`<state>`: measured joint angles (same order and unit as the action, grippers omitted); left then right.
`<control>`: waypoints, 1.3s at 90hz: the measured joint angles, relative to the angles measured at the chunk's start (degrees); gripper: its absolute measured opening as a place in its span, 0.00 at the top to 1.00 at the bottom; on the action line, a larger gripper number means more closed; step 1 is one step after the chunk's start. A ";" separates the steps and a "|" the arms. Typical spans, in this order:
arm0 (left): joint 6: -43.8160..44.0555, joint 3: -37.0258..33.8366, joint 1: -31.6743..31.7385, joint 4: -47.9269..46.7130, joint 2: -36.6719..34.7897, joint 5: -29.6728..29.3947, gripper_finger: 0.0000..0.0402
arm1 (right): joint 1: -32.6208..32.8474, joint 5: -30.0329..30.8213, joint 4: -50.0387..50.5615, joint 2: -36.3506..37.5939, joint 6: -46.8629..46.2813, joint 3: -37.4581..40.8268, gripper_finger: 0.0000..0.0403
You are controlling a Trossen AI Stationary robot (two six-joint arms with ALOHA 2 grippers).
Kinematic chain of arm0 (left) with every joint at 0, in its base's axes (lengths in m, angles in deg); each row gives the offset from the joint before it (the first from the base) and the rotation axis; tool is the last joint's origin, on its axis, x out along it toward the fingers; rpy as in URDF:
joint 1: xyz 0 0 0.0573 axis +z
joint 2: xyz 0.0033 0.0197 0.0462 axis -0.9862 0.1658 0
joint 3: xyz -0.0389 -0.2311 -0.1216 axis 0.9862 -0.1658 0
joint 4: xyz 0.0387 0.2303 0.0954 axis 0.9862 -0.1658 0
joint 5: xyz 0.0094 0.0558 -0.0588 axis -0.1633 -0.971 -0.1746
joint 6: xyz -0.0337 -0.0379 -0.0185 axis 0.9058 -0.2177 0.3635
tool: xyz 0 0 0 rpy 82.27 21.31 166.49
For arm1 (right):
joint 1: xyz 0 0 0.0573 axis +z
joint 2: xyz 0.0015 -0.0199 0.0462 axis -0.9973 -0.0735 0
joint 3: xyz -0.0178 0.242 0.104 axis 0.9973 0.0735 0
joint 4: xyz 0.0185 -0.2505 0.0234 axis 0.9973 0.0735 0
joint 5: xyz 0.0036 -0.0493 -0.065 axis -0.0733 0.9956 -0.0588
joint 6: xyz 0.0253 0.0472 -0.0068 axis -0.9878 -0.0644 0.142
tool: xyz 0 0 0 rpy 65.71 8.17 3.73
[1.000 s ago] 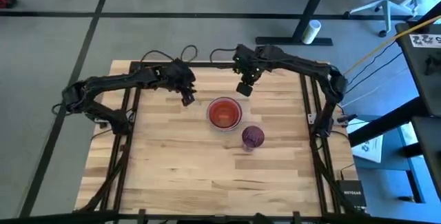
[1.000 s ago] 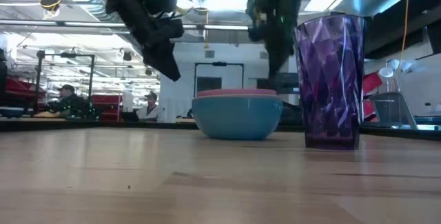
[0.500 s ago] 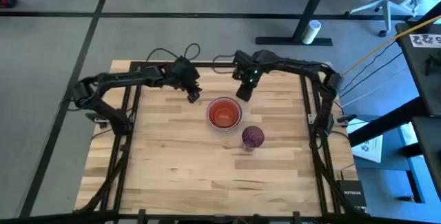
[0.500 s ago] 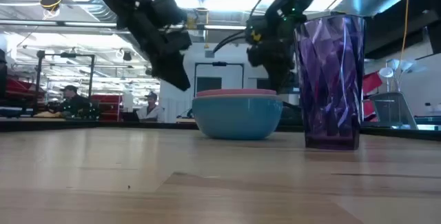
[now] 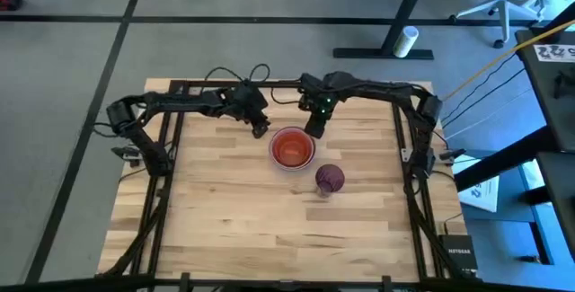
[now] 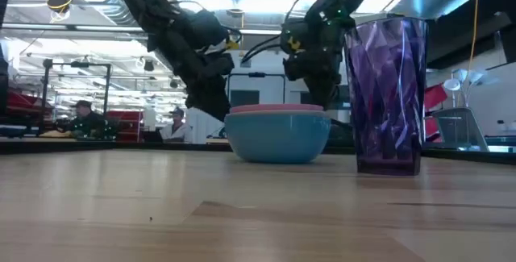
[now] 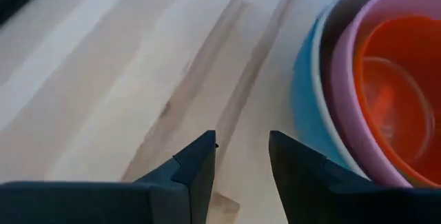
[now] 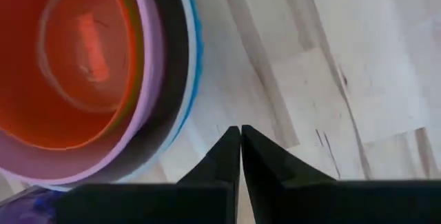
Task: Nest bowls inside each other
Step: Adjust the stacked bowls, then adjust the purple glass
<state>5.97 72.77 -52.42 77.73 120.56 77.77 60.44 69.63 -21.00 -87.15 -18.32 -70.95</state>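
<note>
1. The bench (image 5: 225, 211) carries the nested bowls (image 5: 292, 147) near its far edge's middle, a purple cup (image 5: 329, 179) just beside them.
2. Left gripper (image 5: 261, 128): jaws parted, empty. Right gripper (image 5: 312, 129): clenched, empty.
3. Probably take the bowls squarely, lower them centred.

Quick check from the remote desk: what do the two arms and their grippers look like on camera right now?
Both arms are black, slim and jointed, with loose black cables looping off their wrists. The left gripper has two dark wedge-shaped fingers tapering to blunt tips. The right gripper has matching dark fingers ending in sharper points. A small green light glows on the right arm's wrist.
</note>
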 joint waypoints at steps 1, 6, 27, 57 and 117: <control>0.01 0.00 -0.07 -0.15 0.00 -0.01 0.70 | 0.13 0.02 0.09 -0.15 -0.11 0.01 1.00; 0.11 0.00 -0.38 -0.90 0.00 -0.10 0.70 | 0.89 -0.04 0.10 -1.08 -0.56 0.03 1.00; -0.19 0.00 0.20 -8.28 -2.54 -5.32 0.70 | 4.35 -1.41 -1.73 -4.65 -0.55 0.11 1.00; -1.49 0.00 0.35 -12.13 -8.63 -8.41 0.70 | 10.05 -2.51 -3.90 -4.77 -1.70 -1.79 1.00; -1.43 0.00 -1.95 -10.22 -11.59 -8.40 0.70 | 14.26 11.22 -2.71 10.76 -5.22 -4.68 0.85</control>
<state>4.54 72.77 -54.37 67.50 108.97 69.36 74.70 80.85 -23.71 -76.39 -23.54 -75.63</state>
